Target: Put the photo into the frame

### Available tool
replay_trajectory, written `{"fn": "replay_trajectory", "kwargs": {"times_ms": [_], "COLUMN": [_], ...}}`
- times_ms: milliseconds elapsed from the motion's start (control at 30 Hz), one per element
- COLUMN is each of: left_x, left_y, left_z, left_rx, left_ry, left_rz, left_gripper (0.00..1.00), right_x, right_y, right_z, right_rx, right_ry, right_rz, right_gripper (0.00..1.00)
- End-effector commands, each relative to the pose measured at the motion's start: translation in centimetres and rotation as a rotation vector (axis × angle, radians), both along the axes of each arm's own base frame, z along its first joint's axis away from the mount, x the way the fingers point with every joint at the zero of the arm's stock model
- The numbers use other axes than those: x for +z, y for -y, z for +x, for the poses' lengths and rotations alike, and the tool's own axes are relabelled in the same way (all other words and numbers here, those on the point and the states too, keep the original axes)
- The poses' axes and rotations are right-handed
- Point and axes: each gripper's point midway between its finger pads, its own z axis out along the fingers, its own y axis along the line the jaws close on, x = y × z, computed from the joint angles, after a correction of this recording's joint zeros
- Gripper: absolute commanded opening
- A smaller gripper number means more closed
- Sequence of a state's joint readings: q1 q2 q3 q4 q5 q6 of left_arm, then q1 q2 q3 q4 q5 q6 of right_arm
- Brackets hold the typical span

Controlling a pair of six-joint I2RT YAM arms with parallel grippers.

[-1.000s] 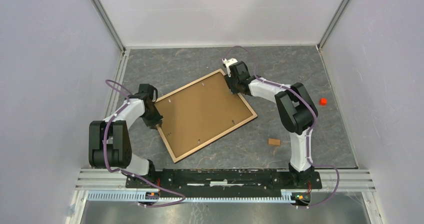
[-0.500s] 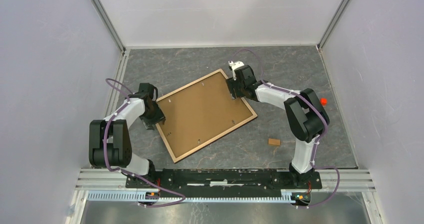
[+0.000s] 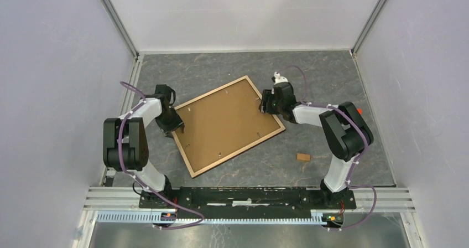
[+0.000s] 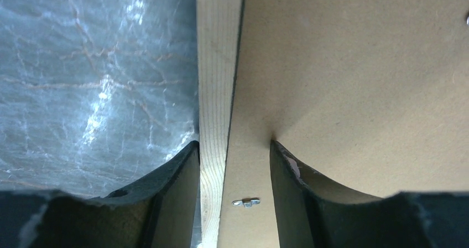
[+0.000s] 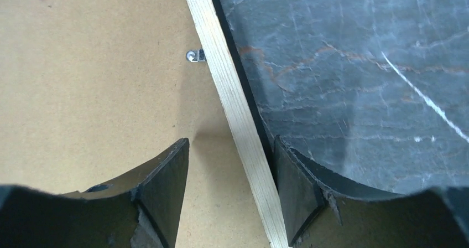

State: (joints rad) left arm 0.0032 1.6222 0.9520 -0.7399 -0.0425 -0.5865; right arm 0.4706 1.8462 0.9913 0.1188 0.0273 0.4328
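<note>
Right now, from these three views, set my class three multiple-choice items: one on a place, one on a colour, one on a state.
1. Where is the small block?
A. on the table, right of the frame
B. on top of the frame
C. under the frame

2. What colour is the frame's upturned rim?
A. black
B. light wood
C. red

3. How is the right gripper?
A. shut on the block
B. shut on nothing
C. open, astride the rim

Answers:
1 A: the top view shows it on bare table beside the frame.
2 B: both wrist views show pale wood grain.
3 C: its fingers stand apart, one on each side of the rim.
</note>
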Motion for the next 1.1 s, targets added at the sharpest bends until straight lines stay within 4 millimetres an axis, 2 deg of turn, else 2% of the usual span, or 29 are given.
{"fn": "replay_trajectory", "kwargs": {"times_ms": [0,133,167,267,367,433,467,533,567,633,700,733,800,833,900,1000,1067], "left_x": [-0.7,-0.2,0.5,1.8,2.9,3.1,2.9,4.7,6.0,9.3,11.9,13.5,14.8,15.2,15.6,13.2,11.7], "left_y": [0.8,2.7,2.9,3.1,4.9,6.4,6.1,4.4,3.7,1.9,0.7,0.4,0.6,1.3,3.1,6.6,8.3], "left_z": [6.5,11.1,12.7,16.9,21.2,22.5,22.7,22.8,22.6,21.3,18.7,17.2,13.2,11.4,7.2,1.3,-2.2], "left_rx": [0.092,0.075,0.067,0.040,-0.063,-0.121,-0.135,-0.153,-0.157,-0.116,-0.078,-0.062,-0.066,-0.074,-0.071,-0.069,-0.066], "left_ry": [0.155,0.234,0.264,0.340,0.401,0.382,0.355,0.332,0.338,0.366,0.387,0.410,0.425,0.442,0.489,0.488,0.463], "left_rz": [-0.042,-0.153,-0.165,-0.172,-0.257,-0.303,-0.251,-0.054,0.025,0.141,0.200,0.225,0.273,0.278,0.242,0.128,0.130], "left_gripper": [0.53,0.53,0.52,0.53,0.60,0.63,0.65,0.74,0.77,0.84,1.00,1.00,1.00,1.00,1.00,1.00,1.00], "right_x": [0.9,1.8,2.0,2.6,2.5,2.5,2.5,2.4,2.8,3.4,5.9,6.9,9.2,9.8,10.5,12.2,12.5], "right_y": [-2.3,-2.5,-2.7,-3.9,-5.7,-6.7,-6.9,-5.9,-5.3,-3.0,-0.9,-0.2,0.0,0.0,-0.4,-0.6,-1.8], "right_z": [-3.9,-8.5,-9.4,-12.6,-15.8,-17.8,-18.5,-18.9,-18.4,-16.9,-14.3,-13.4,-10.8,-9.7,-6.8,-2.1,0.5], "right_rx": [-0.006,-0.007,-0.001,0.066,0.155,0.212,0.236,0.233,0.234,0.200,0.185,0.189,0.234,0.259,0.270,0.140,0.119], "right_ry": [-0.049,-0.027,-0.027,-0.010,-0.013,-0.019,-0.014,0.003,0.045,0.124,0.262,0.309,0.414,0.440,0.456,0.478,0.464], "right_rz": [0.286,0.406,0.424,0.460,0.478,0.493,0.492,0.440,0.390,0.218,0.035,-0.045,-0.200,-0.277,-0.416,-0.513,-0.485], "right_gripper": [0.63,0.63,0.63,0.64,0.66,0.68,0.68,0.71,0.75,0.83,0.93,0.98,0.98,0.98,0.98,0.98,0.98]}}
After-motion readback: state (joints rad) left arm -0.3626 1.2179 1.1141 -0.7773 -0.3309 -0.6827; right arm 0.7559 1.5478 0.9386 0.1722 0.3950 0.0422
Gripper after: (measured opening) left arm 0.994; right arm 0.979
